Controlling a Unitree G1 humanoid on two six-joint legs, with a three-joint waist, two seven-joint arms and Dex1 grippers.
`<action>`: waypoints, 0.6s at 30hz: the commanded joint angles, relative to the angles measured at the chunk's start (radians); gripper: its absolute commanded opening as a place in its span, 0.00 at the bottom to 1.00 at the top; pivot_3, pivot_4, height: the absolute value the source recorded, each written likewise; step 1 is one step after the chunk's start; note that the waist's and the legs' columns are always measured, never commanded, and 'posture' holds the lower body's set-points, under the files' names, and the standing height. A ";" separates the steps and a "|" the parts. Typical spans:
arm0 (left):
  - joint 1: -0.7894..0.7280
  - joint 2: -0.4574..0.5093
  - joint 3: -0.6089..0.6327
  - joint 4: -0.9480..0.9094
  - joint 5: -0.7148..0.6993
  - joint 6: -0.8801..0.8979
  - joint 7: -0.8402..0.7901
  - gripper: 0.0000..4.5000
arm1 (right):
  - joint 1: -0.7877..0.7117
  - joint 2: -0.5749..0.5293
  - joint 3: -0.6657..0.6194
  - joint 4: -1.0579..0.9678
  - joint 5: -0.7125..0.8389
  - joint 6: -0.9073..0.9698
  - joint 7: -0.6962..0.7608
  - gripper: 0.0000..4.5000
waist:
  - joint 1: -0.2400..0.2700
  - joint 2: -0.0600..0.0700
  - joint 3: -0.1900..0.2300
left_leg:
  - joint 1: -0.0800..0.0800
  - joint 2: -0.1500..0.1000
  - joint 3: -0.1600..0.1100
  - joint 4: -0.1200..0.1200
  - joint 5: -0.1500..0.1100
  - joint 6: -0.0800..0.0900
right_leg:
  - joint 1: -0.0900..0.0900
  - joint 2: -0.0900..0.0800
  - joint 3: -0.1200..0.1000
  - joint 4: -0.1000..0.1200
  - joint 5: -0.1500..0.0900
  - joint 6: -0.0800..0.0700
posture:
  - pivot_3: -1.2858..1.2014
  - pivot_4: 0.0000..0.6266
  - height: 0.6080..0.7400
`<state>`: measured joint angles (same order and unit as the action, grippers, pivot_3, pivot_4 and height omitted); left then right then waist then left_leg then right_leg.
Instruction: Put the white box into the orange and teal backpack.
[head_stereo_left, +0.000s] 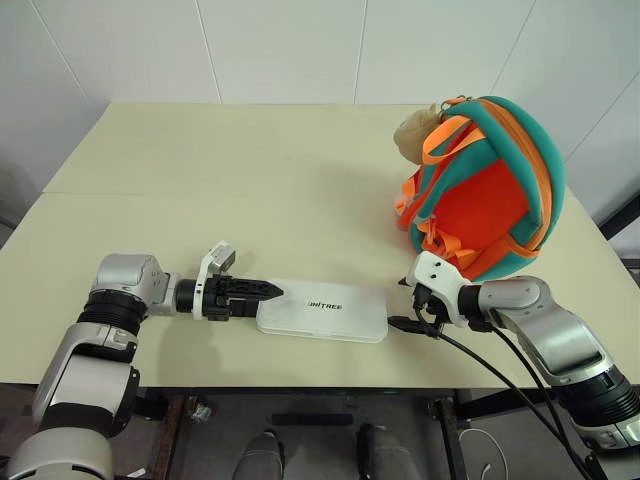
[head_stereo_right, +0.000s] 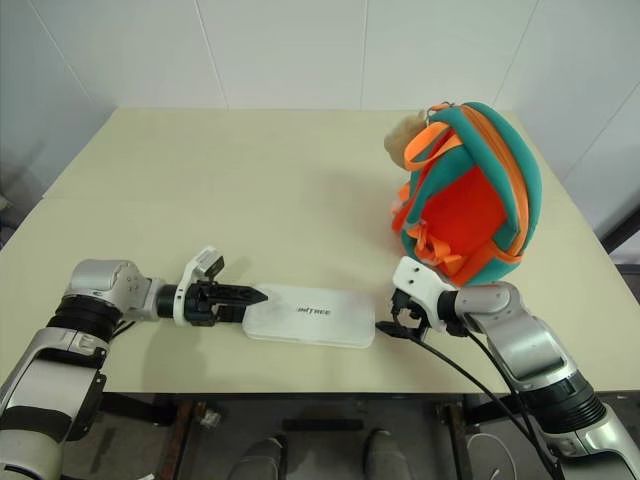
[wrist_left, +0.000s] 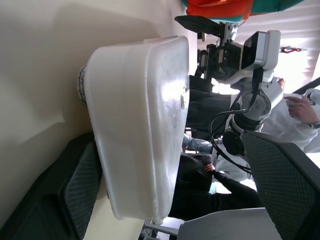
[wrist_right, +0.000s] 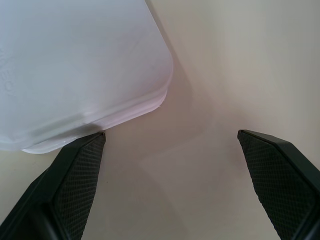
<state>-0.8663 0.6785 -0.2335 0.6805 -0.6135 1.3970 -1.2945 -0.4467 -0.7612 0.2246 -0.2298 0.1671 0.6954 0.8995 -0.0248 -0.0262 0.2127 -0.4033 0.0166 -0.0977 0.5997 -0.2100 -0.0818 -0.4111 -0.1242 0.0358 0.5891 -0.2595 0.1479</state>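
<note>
Both grippers wait low at the near edge of the tabletop (head_stereo_left: 250, 180), one at each short end of the white box (head_stereo_left: 323, 310). At the box's left end, the left gripper (head_stereo_left: 262, 291) has its fingers spread wide; in the left wrist view the box end stands between them. At the right end, the right gripper (head_stereo_left: 410, 318) is also wide open; one fingertip (wrist_right: 82, 172) is at the box's rounded corner, and I cannot tell if it touches. This box is flat, smooth hard plastic with rounded corners, and dark letters "UNITREE" are on its top. Near the right edge stands the orange and teal backpack (head_stereo_left: 487, 190), soft and round, with a beige plush charm (head_stereo_left: 415, 134).
</note>
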 joint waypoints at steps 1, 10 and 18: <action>0.008 -0.019 -0.037 0.013 0.045 -0.025 0.002 0.81 | -0.007 0.005 -0.013 -0.026 0.000 -0.014 -0.004 1.00 | 0.000 0.000 0.000 | 0.000 0.000 0.000 0.000 0.000 0.000 | 0.000 0.000 0.000 0.000 0.000 0.000 | 0.52 0.24 1.00; 0.009 -0.031 -0.037 -0.006 0.086 -0.053 -0.008 0.31 | -0.019 0.008 -0.017 -0.010 -0.006 -0.020 -0.003 1.00 | -0.001 -0.001 0.000 | 0.000 0.000 0.000 0.000 0.000 0.000 | 0.000 0.000 0.000 0.000 0.000 0.000 | 0.52 0.24 1.00; 0.030 -0.020 0.017 -0.054 0.087 -0.078 0.030 0.30 | -0.030 0.024 -0.076 -0.007 0.008 -0.019 -0.040 1.00 | -0.001 -0.001 0.000 | -0.001 0.000 0.000 0.002 0.000 0.000 | 0.001 0.000 0.000 0.000 0.000 0.000 | 0.52 0.24 1.00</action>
<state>-0.8500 0.6572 -0.2121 0.6466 -0.5636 1.3352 -1.3233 -0.4523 -0.7448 0.1948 -0.2151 0.1575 0.6952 0.8750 -0.0262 -0.0271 0.2123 -0.4042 0.0167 -0.0979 0.6015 -0.2100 -0.0818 -0.4106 -0.1242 0.0358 0.5886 -0.2593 0.1482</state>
